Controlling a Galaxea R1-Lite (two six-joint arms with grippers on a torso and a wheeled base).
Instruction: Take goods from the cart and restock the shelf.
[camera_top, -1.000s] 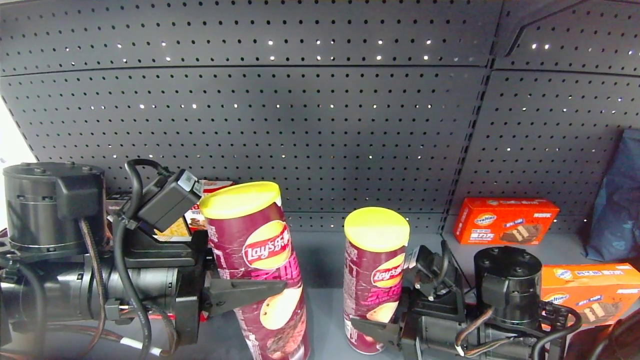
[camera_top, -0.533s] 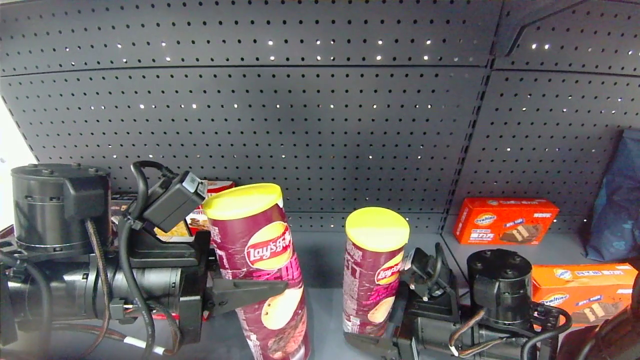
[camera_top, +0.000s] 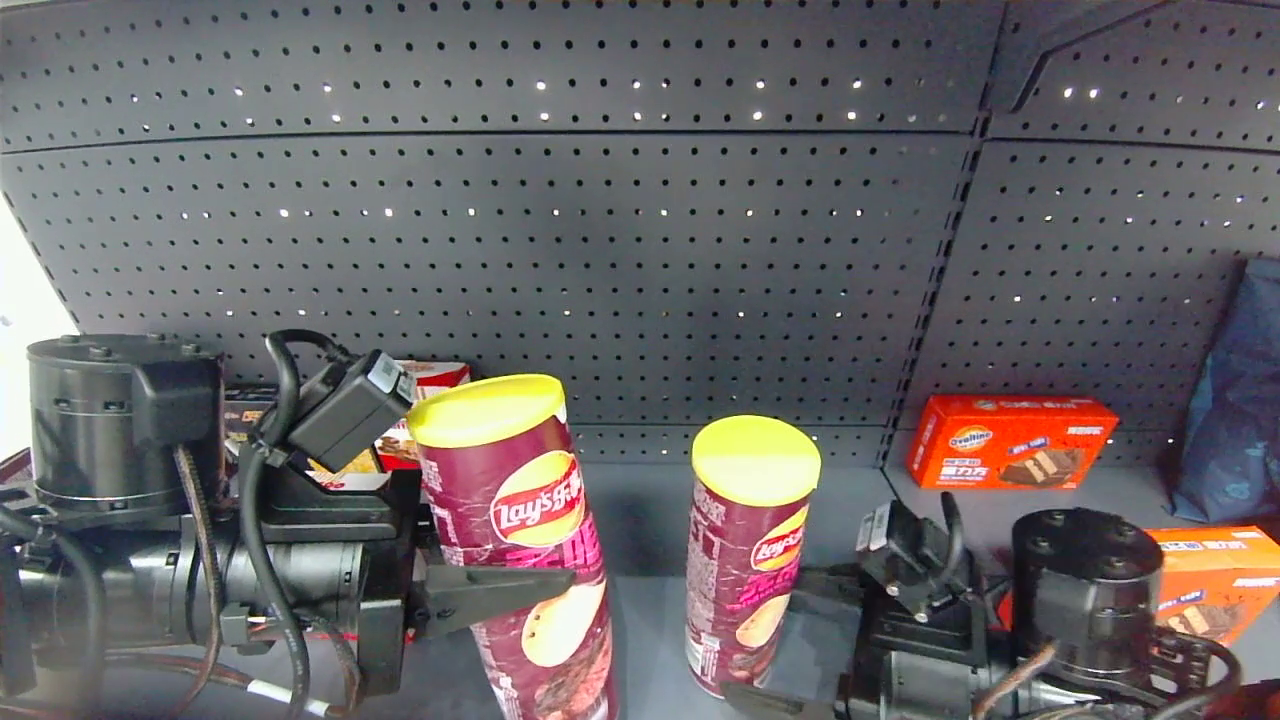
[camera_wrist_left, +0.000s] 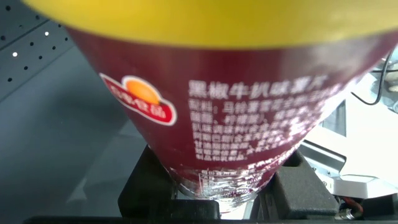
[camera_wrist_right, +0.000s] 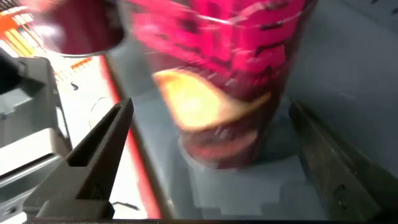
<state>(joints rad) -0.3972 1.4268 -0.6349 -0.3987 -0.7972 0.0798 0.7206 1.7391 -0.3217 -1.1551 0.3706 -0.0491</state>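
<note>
Purple-red cardboard with a yellow lid: two such chip cans are at the shelf (camera_top: 640, 520). The right can (camera_top: 750, 560) stands upright on the shelf floor, with the lid up, its long axis vertical and its printed front toward us. The right tool (camera_wrist_right: 211, 118) is spread wide, with one finger on each side of this can and apart from it, so we judge this can as placed and let go.

The left can (camera_top: 515, 540) is pinched near its middle by the left tool (camera_top: 505, 585), which presses on its sides. Its long axis is near vertical but leans, with the lid toward the robot's left and the bottom toward the right can. Whether the bottom touches the shelf we cannot tell. We judge that what is left is to bring this can upright, set it beside the other one and release it. An orange box (camera_top: 1010, 440) lies further right on the shelf, well apart from both cans.
</note>
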